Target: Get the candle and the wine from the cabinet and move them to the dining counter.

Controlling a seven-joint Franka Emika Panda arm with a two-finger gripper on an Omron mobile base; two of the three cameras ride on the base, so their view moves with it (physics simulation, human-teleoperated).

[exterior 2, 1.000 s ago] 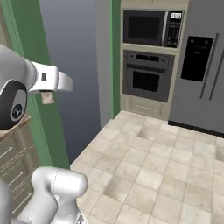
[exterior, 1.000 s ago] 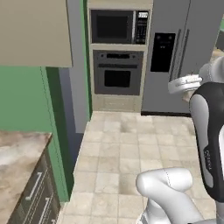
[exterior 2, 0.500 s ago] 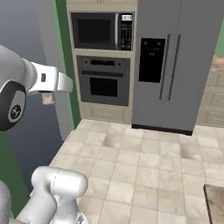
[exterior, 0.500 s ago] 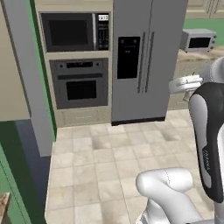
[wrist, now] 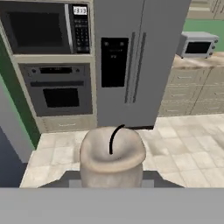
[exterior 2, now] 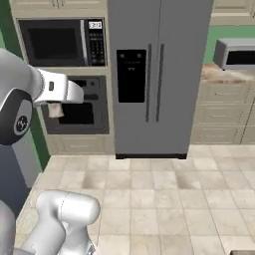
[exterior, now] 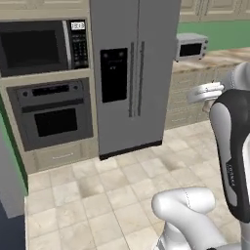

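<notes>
The hand (wrist: pixel 112 181) is closed part-way around the candle (wrist: pixel 112 158), which sits between its fingers in the hand view, clear of any tabletop and high over the tiled floor (wrist: pixel 175 144). The candle looks like a stubby pale beige-grey cylinder with a dished top and a curved black wick. In the right base view a small pale piece of it (exterior 2: pixel 54 110) hangs under the white wrist. Ahead stand a grey fridge (exterior: pixel 132 73), a microwave (exterior: pixel 41 46) over an oven (exterior: pixel 51 114), and a toaster oven (exterior: pixel 191 47) on the far tabletop (exterior: pixel 215 57)
</notes>
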